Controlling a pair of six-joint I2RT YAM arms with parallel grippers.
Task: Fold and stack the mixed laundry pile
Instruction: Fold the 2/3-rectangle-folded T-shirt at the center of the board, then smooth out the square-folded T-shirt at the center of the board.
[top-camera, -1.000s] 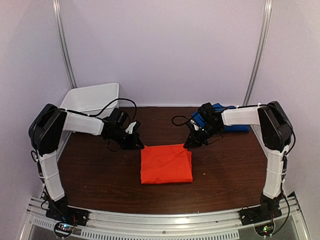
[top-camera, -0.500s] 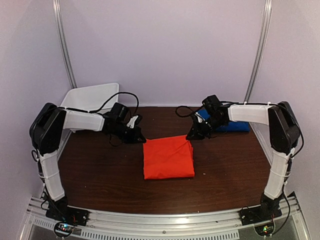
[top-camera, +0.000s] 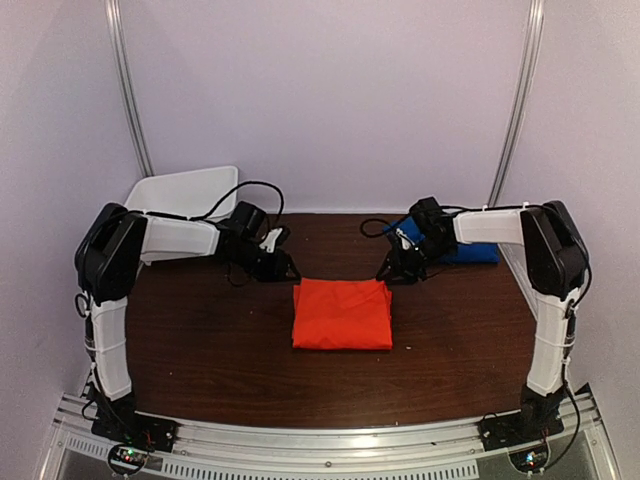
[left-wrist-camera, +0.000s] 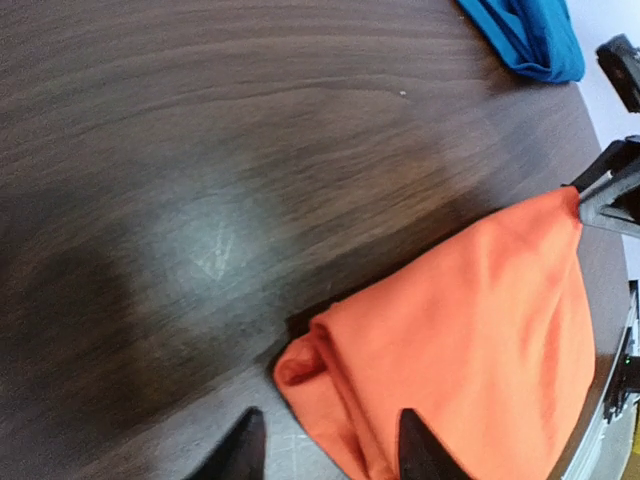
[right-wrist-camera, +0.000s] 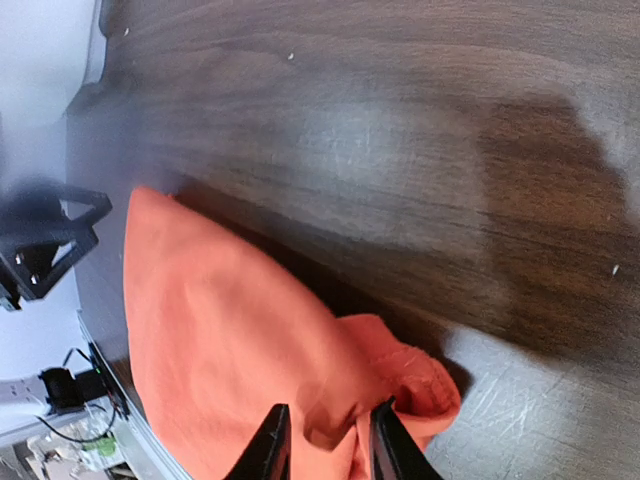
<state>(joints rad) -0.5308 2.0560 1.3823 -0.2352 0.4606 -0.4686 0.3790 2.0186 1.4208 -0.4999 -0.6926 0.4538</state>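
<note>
A dark wood-grain table (top-camera: 200, 340) fills the floor of a booth with pale lilac walls (top-camera: 330, 100) and two slanting metal rails (top-camera: 130, 90) at the back.

The orange-red T-shirt (top-camera: 342, 313) lies folded into a flat rectangle near the middle of the table. Its far edge runs between the two sets of jaws. In the left wrist view the shirt's (left-wrist-camera: 480, 330) far left corner curls up slightly, showing layered folds. In the right wrist view the shirt's (right-wrist-camera: 220, 330) far right corner shows a hemmed edge doubled over on the wood.

The left jaws stand moderately apart over that left corner. The cloth lies loose between the two black fingers (left-wrist-camera: 245, 450), and bare table shows beside one of them. The right jaws stand narrowly apart astride the right corner, with a ridge of cloth in the gap between the fingers (right-wrist-camera: 272, 445). They do not look pinched on it.

The blue garment (top-camera: 475, 252) rests at the back right corner of the table, partly behind the right arm (top-camera: 490, 228) and well apart from the shirt. The left arm (top-camera: 180, 238) reaches in from the other side. Behind it, a white bin (top-camera: 185, 190) sits at the back left corner.
</note>
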